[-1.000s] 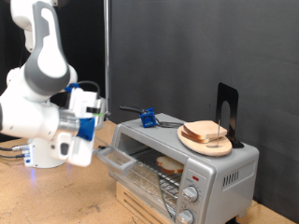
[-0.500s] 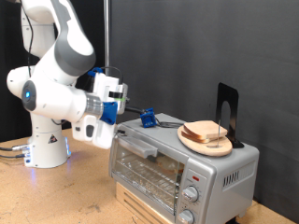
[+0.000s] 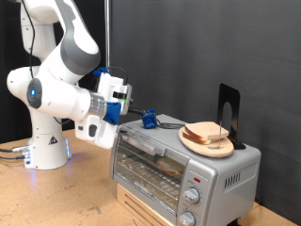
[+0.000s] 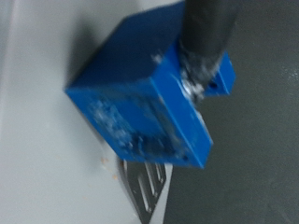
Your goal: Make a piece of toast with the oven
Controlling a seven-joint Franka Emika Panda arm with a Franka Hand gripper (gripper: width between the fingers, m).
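Note:
The silver oven (image 3: 212,169) stands at the exterior view's lower right on a wooden box, with its glass door (image 3: 150,162) shut. A pale slice, the piece of toast (image 3: 169,164), shows dimly through the glass on the rack. My gripper (image 3: 120,111) hangs at the oven's upper left corner, just above the door's top edge, with nothing seen between its fingers. The wrist view shows no fingers, only a blue block (image 4: 149,93) on a slotted spatula with a black handle on the grey oven top (image 4: 37,112).
A round wooden plate (image 3: 194,142) with matching bread slices (image 3: 207,133) sits on the oven's top. The blue block (image 3: 148,120) and a black upright stand (image 3: 228,111) also stand there. Round knobs (image 3: 193,196) are on the oven's right front. A black curtain hangs behind.
The oven door was hanging open a second ago and is now shut. My gripper rose from the door's front edge and moved right to the oven's upper left corner.

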